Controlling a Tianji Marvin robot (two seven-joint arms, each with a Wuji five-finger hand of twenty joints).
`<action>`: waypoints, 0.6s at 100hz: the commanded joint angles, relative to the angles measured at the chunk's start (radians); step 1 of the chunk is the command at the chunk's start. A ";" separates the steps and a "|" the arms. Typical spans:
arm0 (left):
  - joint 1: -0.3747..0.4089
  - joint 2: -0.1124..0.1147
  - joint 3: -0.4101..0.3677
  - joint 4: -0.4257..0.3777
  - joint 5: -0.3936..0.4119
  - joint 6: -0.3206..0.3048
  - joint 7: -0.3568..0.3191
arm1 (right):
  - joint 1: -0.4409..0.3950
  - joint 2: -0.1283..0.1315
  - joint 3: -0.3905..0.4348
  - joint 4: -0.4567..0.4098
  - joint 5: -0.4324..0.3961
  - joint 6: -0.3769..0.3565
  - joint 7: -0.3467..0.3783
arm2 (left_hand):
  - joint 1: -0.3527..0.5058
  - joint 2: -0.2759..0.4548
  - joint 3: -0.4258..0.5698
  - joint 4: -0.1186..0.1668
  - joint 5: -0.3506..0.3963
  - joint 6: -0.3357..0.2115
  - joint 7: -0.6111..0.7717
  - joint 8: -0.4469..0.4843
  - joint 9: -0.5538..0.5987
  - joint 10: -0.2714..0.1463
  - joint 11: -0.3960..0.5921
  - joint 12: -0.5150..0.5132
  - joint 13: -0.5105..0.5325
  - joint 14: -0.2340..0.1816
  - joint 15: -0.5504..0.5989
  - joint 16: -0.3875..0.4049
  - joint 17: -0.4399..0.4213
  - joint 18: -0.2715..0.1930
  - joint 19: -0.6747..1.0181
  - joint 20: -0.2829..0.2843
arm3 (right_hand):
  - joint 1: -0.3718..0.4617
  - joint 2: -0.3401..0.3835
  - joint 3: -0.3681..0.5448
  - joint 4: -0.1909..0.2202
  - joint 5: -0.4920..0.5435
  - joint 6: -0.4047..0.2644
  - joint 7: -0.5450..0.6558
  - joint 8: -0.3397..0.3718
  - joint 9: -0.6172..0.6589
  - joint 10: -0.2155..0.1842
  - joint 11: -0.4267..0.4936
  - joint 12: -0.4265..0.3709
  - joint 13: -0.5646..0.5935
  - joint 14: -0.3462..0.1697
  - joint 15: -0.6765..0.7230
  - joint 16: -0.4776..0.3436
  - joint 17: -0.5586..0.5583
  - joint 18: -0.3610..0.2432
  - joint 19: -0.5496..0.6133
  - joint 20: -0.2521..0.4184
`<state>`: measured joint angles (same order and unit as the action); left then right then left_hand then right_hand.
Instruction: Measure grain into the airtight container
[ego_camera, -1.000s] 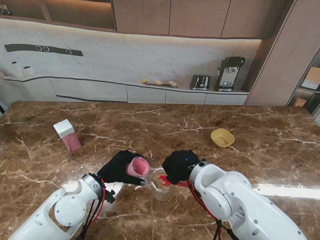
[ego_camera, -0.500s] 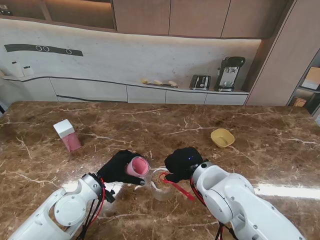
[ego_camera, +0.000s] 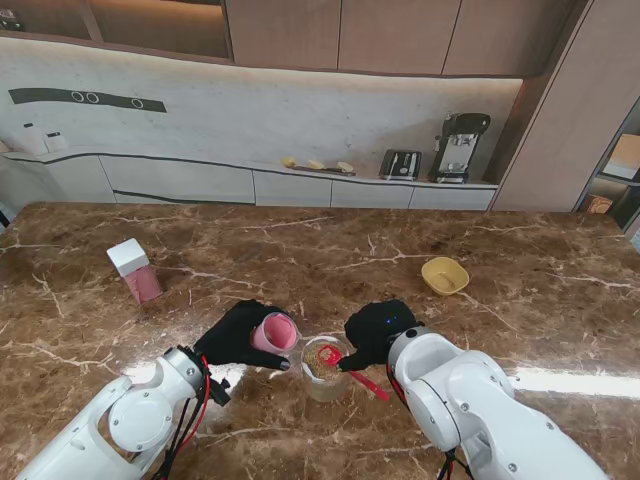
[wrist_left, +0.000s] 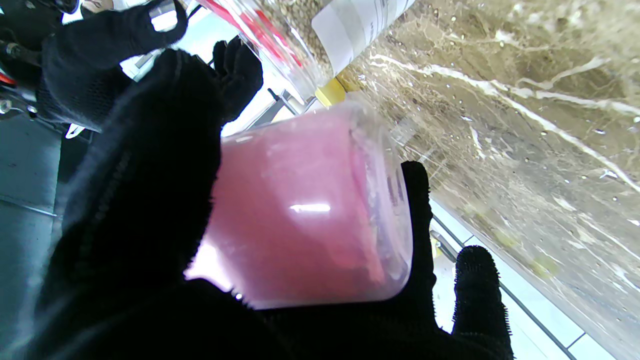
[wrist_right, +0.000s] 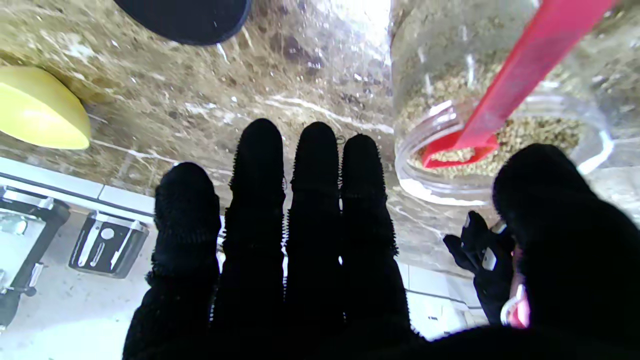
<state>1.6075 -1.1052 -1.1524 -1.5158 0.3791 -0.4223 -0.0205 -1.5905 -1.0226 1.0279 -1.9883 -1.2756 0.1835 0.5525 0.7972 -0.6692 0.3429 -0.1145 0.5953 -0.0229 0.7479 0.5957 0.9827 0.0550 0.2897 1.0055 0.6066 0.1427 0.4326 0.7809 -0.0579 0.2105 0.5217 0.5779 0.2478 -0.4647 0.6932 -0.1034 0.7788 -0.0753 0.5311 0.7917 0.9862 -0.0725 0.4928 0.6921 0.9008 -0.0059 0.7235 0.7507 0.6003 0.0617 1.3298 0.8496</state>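
The left hand (ego_camera: 238, 334) holds the pink container (ego_camera: 274, 334) tilted, its mouth turned toward the jar (ego_camera: 325, 367), which stands just right of it on the near part of the desk (ego_camera: 520, 290). The red scoop (ego_camera: 352, 371) rests with its bowl in the grain inside the jar and its handle leaning out over the rim toward the right and near side. The right hand (ego_camera: 378, 330) hangs just right of the jar with fingers (wrist_right: 315, 200) straight and spread, holding nothing; the scoop seems to stand free. That is the weak point: a long handle propped on a rim can tip out or lever the jar if the hand brushes it on the way to a grip. The tilted container is the other risk; any grain loaded into it could slide back out unless it is levelled, and a scoop carried across the gap may shed grain onto the desk. A yellow bowl (ego_camera: 445, 275) sits well apart, far right.
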 joint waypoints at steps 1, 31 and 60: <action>0.002 -0.002 0.002 0.005 0.002 -0.003 0.001 | -0.002 0.002 -0.004 -0.002 -0.001 0.014 0.038 | 0.115 0.203 0.251 -0.030 0.181 -0.271 0.142 0.022 0.101 -0.099 0.020 0.017 -0.022 -0.020 -0.029 -0.007 -0.019 -0.004 -0.026 0.003 | -0.055 -0.001 -0.021 0.037 0.019 0.020 0.003 0.014 0.031 0.017 -0.002 -0.012 0.060 0.014 -0.004 -0.021 0.025 0.014 0.008 0.000; 0.002 -0.002 0.003 0.006 0.008 -0.004 0.005 | 0.028 0.008 -0.030 -0.004 -0.010 0.013 0.130 | 0.115 0.203 0.250 -0.029 0.182 -0.268 0.142 0.022 0.101 -0.096 0.020 0.017 -0.023 -0.017 -0.029 -0.007 -0.019 -0.003 -0.027 0.002 | 0.000 -0.044 -0.037 0.039 0.082 0.001 0.057 0.040 0.107 0.004 0.041 0.011 0.122 0.000 0.066 0.004 0.069 -0.001 0.080 -0.006; 0.004 -0.003 0.002 0.007 0.008 -0.002 0.007 | 0.046 0.012 -0.049 0.003 0.005 0.005 0.142 | 0.115 0.203 0.250 -0.029 0.183 -0.269 0.142 0.022 0.101 -0.098 0.020 0.018 -0.021 -0.017 -0.026 -0.005 -0.018 -0.003 -0.027 0.004 | 0.130 -0.134 0.140 -0.047 0.161 -0.029 0.158 0.004 0.210 0.002 0.077 0.051 0.191 0.000 0.156 0.021 0.109 0.004 0.161 -0.034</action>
<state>1.6071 -1.1054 -1.1526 -1.5132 0.3847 -0.4244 -0.0166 -1.5413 -1.0126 0.9814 -1.9926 -1.2820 0.1904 0.6805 0.7972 -0.6692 0.3429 -0.1145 0.5953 -0.0229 0.7479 0.5958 0.9827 0.0550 0.2896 1.0055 0.6066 0.1427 0.4326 0.7809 -0.0579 0.2106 0.5216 0.5779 0.3543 -0.5579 0.7827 -0.1029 0.9248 -0.0889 0.6550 0.8173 1.1695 -0.0668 0.5564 0.7248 1.0599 -0.0011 0.8533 0.7541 0.7003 0.0623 1.4443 0.8371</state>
